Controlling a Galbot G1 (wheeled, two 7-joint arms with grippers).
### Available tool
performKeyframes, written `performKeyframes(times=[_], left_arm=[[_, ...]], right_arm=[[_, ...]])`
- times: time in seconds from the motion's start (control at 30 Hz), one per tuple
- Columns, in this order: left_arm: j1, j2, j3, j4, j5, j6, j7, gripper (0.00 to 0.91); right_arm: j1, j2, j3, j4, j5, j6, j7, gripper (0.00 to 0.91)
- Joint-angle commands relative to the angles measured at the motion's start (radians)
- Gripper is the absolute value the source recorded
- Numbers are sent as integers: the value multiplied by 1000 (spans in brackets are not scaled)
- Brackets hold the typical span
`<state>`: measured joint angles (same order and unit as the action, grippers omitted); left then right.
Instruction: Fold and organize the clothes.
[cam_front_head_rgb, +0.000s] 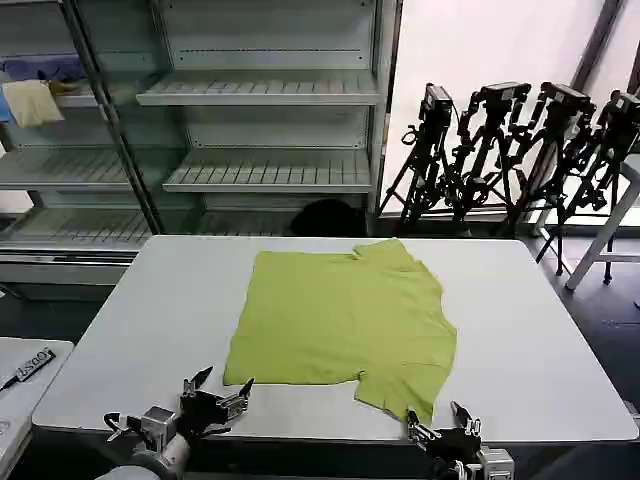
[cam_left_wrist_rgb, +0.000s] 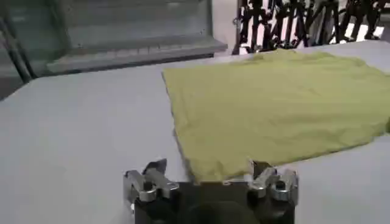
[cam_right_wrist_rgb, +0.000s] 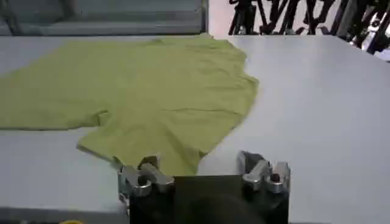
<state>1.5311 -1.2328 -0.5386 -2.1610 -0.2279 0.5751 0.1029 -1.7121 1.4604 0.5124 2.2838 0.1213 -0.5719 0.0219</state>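
Note:
A lime yellow-green T-shirt (cam_front_head_rgb: 345, 318) lies spread flat on the white table (cam_front_head_rgb: 530, 340), plain side up, one sleeve reaching toward the near edge. My left gripper (cam_front_head_rgb: 222, 386) hovers open at the near edge, just before the shirt's near left corner (cam_left_wrist_rgb: 201, 173). In the left wrist view that gripper (cam_left_wrist_rgb: 207, 169) has its jaws wide apart with the corner between them, untouched. My right gripper (cam_front_head_rgb: 438, 419) is open at the near edge beside the sleeve tip (cam_front_head_rgb: 400, 400). The right wrist view shows this gripper (cam_right_wrist_rgb: 198, 161) straddling the sleeve's edge (cam_right_wrist_rgb: 164, 155).
Metal shelving (cam_front_head_rgb: 270, 130) stands behind the table, with pale yellow and blue-purple cloths (cam_front_head_rgb: 35, 90) on a shelf at far left. Camera tripods (cam_front_head_rgb: 520, 150) stand at the back right. A second white surface (cam_front_head_rgb: 25, 380) sits at lower left.

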Motion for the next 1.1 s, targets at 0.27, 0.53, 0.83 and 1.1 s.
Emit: performKeyframes(times=[0.27, 0.53, 0.83, 1.1], left_arm=[[4, 1, 0, -1, -4, 2, 2, 10], [0, 2, -3, 3, -6, 2, 13, 0], [-9, -2, -5, -3, -19, 1, 11, 0], [-15, 2, -25, -3, 30, -17, 26, 0]], right_arm=[[4, 4, -4, -5, -2, -1, -6, 0], [3, 6, -3, 4, 0, 0, -7, 0], [5, 11, 0, 19, 29, 30, 8, 0], [24, 14, 19, 33, 58, 39, 17, 0]])
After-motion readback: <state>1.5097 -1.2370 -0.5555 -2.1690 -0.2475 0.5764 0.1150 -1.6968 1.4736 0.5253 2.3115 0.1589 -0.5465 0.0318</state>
